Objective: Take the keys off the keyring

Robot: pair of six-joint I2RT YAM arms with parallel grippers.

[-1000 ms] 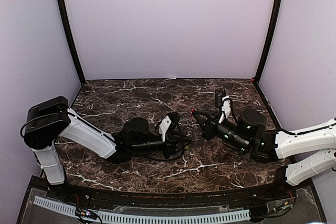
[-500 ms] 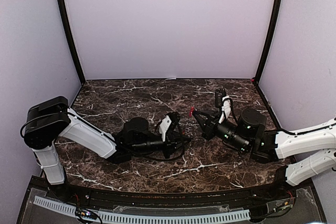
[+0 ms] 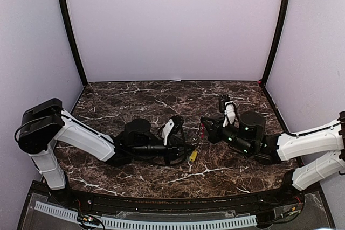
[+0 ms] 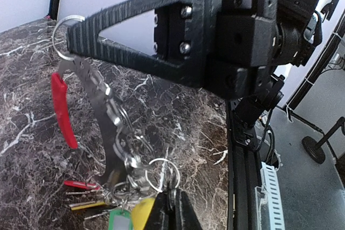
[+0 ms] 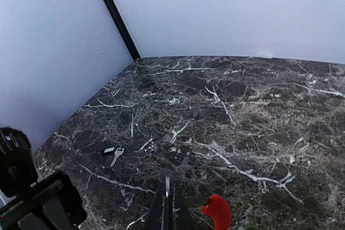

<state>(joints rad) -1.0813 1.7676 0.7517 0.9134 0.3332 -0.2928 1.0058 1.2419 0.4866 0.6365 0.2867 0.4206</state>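
In the left wrist view the keyring (image 4: 91, 87), a grey metal clip with a red segment (image 4: 62, 109), hangs from a small top ring (image 4: 66, 36). My right gripper (image 5: 168, 200) is shut on that top ring, and its finger (image 4: 145, 25) shows across the left wrist view. Linked rings run down to the keys (image 4: 86, 197), with red, yellow and green covers. My left gripper (image 4: 173, 200) is shut on a split ring (image 4: 161, 172) of that bunch. From above, the grippers (image 3: 183, 146) (image 3: 202, 124) face each other and a yellow tag (image 3: 193, 155) hangs between them.
One loose silver key with a dark head (image 5: 114, 153) lies on the marble table (image 5: 226, 95) toward the left wall. Black corner posts and pale walls close in the table. The table's front rail (image 4: 242, 149) lies some way in front of my left gripper.
The right gripper has come lower over the table. The bunch now hangs stretched between the grippers and the yellow tag has come into sight from above.
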